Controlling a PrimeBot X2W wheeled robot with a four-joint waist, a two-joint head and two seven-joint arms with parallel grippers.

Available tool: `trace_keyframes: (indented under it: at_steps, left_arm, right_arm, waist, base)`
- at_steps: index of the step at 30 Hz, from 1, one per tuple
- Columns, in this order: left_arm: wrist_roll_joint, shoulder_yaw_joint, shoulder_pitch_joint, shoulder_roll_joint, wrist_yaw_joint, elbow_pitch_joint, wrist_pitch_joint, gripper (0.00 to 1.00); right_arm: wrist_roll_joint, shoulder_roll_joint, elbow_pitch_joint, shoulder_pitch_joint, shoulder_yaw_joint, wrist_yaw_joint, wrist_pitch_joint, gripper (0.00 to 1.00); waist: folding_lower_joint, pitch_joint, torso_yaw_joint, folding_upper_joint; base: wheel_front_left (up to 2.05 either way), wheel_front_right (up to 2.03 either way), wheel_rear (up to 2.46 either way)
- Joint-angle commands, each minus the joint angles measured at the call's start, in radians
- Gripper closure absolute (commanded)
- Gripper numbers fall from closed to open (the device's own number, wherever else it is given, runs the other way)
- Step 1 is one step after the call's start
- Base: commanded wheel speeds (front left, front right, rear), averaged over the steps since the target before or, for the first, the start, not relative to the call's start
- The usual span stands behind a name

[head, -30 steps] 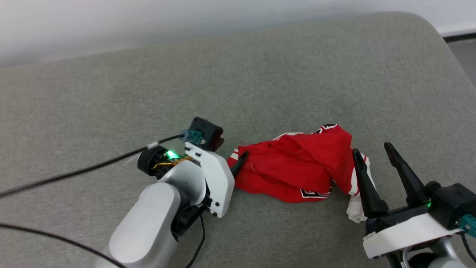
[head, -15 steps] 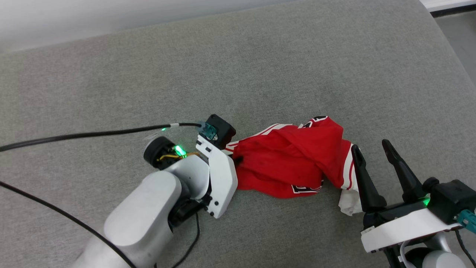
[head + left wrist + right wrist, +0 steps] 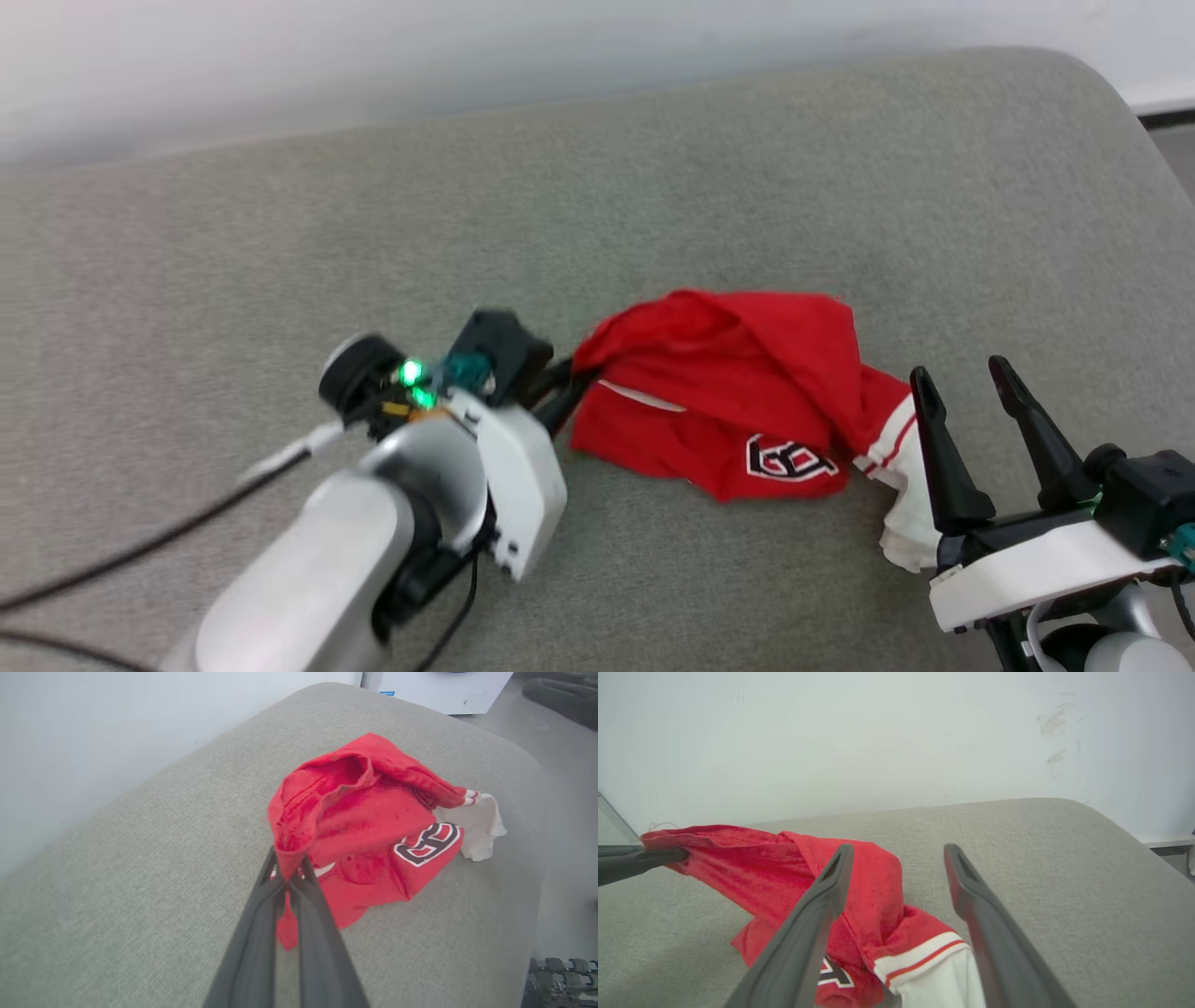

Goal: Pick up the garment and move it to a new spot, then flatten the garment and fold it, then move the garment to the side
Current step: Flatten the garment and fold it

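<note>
The garment (image 3: 738, 401) is a crumpled red jersey with a white sleeve and black white-outlined lettering, lying mid-right on a grey cushion. My left gripper (image 3: 571, 381) is shut on its left edge, and that edge is lifted off the cushion. In the left wrist view the two dark fingers (image 3: 299, 891) pinch a fold of the red garment (image 3: 364, 821). My right gripper (image 3: 966, 387) stands open just right of the garment, beside the white sleeve (image 3: 906, 513). In the right wrist view the garment (image 3: 873, 891) lies behind the left finger (image 3: 822, 905) of the right gripper (image 3: 899, 854).
The grey cushion (image 3: 653, 187) has a rounded far-right corner and meets a white wall (image 3: 373, 56) at the back. Black cables (image 3: 140, 551) trail from my left arm over the cushion's left side. A white appliance (image 3: 444, 690) stands beyond the cushion.
My left gripper has closed on the garment's left edge and raised it, so the red cloth now drapes up. The head camera has shifted. The right gripper stays open beside the sleeve.
</note>
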Motion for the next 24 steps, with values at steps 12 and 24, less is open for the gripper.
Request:
trace_keyframes:
  at_steps: [12, 24]
  left_arm:
    - [-0.063, -0.111, 0.396, 0.12, 0.091, -0.186, 0.121, 1.0]
    - [-0.165, -0.11, 0.547, 0.055, 0.14, -0.027, 0.062, 0.0]
  right_arm:
    - [-0.026, 0.002, -0.04, 0.041, -0.01, 0.0, 0.052, 0.0]
    - [-0.029, 0.002, -0.069, 0.062, 0.001, 0.0, 0.076, 0.0]
  waist:
    - [0.0, -0.117, 0.099, 0.0]
    - [0.0, -0.147, 0.103, 0.0]
  base:
    - [0.0, 0.0, 0.0]
    - [0.0, 0.0, 0.0]
